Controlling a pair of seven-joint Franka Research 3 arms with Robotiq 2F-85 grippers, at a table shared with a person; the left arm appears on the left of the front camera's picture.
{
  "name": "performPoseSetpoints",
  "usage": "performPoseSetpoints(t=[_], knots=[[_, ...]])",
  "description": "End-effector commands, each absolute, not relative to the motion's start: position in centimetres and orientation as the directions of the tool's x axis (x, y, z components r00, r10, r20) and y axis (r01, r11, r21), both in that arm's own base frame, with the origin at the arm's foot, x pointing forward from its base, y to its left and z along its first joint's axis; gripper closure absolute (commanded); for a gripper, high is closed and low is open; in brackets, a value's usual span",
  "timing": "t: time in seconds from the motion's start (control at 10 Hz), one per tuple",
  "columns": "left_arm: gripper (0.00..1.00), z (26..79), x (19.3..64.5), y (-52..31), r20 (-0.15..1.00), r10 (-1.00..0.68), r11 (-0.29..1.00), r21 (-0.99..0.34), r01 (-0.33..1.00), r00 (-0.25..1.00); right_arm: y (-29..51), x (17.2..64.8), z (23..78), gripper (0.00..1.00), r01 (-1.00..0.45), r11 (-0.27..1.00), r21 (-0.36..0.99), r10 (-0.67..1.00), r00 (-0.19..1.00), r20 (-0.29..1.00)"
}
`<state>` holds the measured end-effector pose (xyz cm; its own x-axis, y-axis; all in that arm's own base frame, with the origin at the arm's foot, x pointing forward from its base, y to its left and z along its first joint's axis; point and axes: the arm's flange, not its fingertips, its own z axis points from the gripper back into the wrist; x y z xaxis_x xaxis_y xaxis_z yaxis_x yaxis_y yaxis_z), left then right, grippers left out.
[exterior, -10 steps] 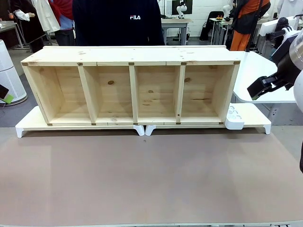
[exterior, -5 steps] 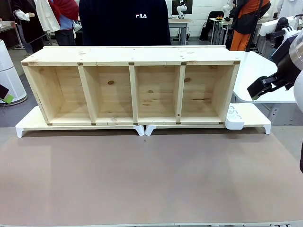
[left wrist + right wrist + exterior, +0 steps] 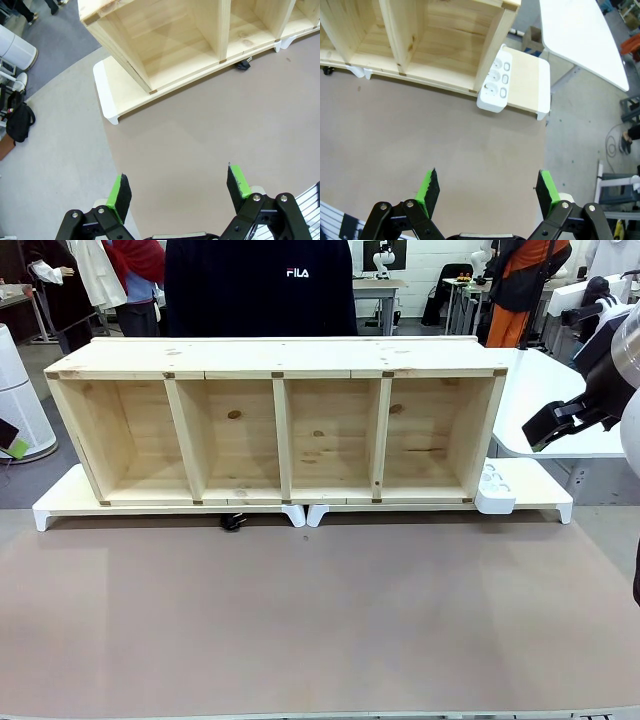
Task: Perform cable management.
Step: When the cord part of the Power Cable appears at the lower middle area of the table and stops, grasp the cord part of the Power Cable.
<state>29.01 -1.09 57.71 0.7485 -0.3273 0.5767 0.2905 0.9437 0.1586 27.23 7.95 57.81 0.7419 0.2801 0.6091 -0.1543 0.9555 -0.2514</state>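
A: How much of the cable (image 3: 233, 522) shows?
B: Just a small black end peeking from under the shelf's (image 3: 275, 358) base. The rest is hidden beneath or behind it. It's too small to tell whether it's the plug.
A: And the person (image 3: 260, 285)?
B: Cut off by the top edge, torso only. The shelf hides everything lower.

table (image 3: 320, 620) | white risers (image 3: 60, 502); cable (image 3: 232, 523) (black end, under riser edge)
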Motion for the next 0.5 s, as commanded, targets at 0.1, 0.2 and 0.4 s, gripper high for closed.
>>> performPoseSetpoints(t=[0.1, 0.2, 0.4], knots=[[0.00, 57.77, 29.03, -1.06, 0.583, -0.311, 0.949, 0.150, 0.277, 0.750, 7.95, 27.25, 57.79, 0.00, -0.154, 0.955, -0.253, 0.281, 0.742, 0.608], [0.00, 57.77, 29.03, -1.06, 0.583, -0.311, 0.949, 0.150, 0.277, 0.750, 7.95, 27.25, 57.79, 0.00, -0.154, 0.955, -0.253, 0.281, 0.742, 0.608], [0.00, 57.77, 29.03, -1.06, 0.583, -0.311, 0.949, 0.150, 0.277, 0.750, 7.95, 27.25, 57.79, 0.00, -0.154, 0.955, -0.253, 0.281, 0.742, 0.608]])
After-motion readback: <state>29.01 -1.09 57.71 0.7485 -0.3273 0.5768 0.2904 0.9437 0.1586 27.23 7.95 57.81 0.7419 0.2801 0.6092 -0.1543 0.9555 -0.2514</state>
